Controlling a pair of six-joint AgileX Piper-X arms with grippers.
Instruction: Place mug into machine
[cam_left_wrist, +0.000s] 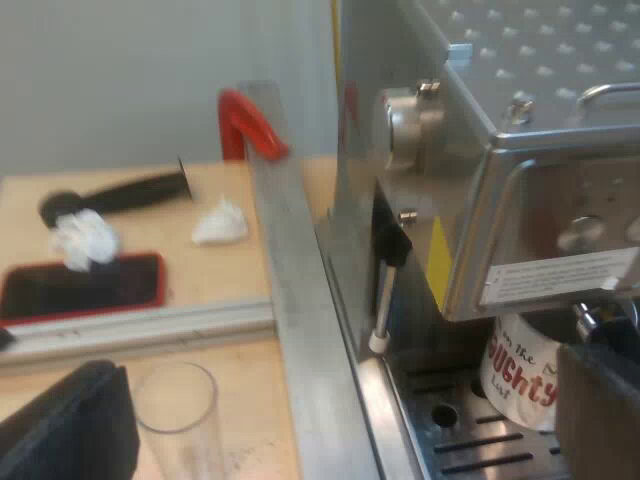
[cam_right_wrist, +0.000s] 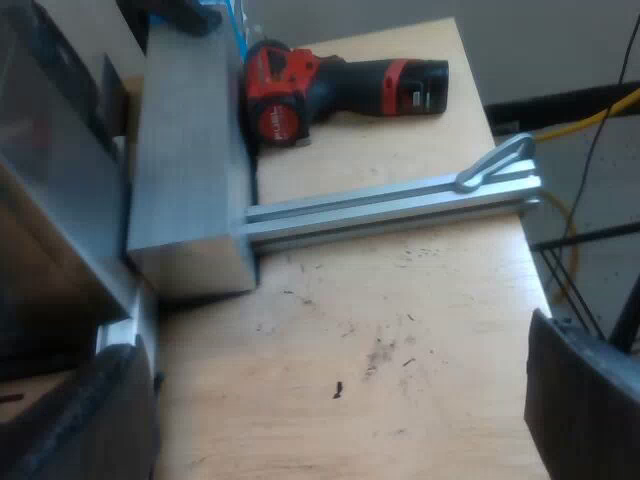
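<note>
1. My left gripper (cam_left_wrist: 348, 362) is empty, with its fingers (cam_left_wrist: 60, 430) spread wide and nothing pinched. One finger hangs over the table (cam_left_wrist: 230, 280) just beside the measuring glass (cam_left_wrist: 180, 420). The other is down at the front of the espresso machine (cam_left_wrist: 520, 150), right next to the mug (cam_left_wrist: 520, 375). I can't tell whether it's touching it.
2. The measuring glass stands upright on the table and looks empty. It's close to the aluminium rail (cam_left_wrist: 290, 290) that runs along the edge of the machine's base. Some white tissue wads (cam_left_wrist: 85, 240) lie farther across the table, well apart from the action.
3. The mug is white with red lettering. It stands upright on the drip tray (cam_left_wrist: 480, 450), tucked in under the machine's front, toward the tray edge nearest the machine's body. The steam wand (cam_left_wrist: 385, 300) hangs by the tray's corner, apart from the mug.
4. My read is that the placing is basically done, since the mug sits in the machine with nothing clamped on it. So we're at the let-go-and-clear-out step. The next move calls for backing the left arm straight away from the mug with the fingers wide. It needs to do that without nudging the mug, clipping the wand or knocking the glass over.
5. My right gripper (cam_right_wrist: 325, 350) is empty too, fingers (cam_right_wrist: 580, 410) spread wide. It hovers over bare wood near a second rail (cam_right_wrist: 400, 205) and a grey metal block (cam_right_wrist: 190, 170). A red-and-black drill (cam_right_wrist: 340, 85) lies near a corner of the table. I'd guess this arm has no job here.
</note>
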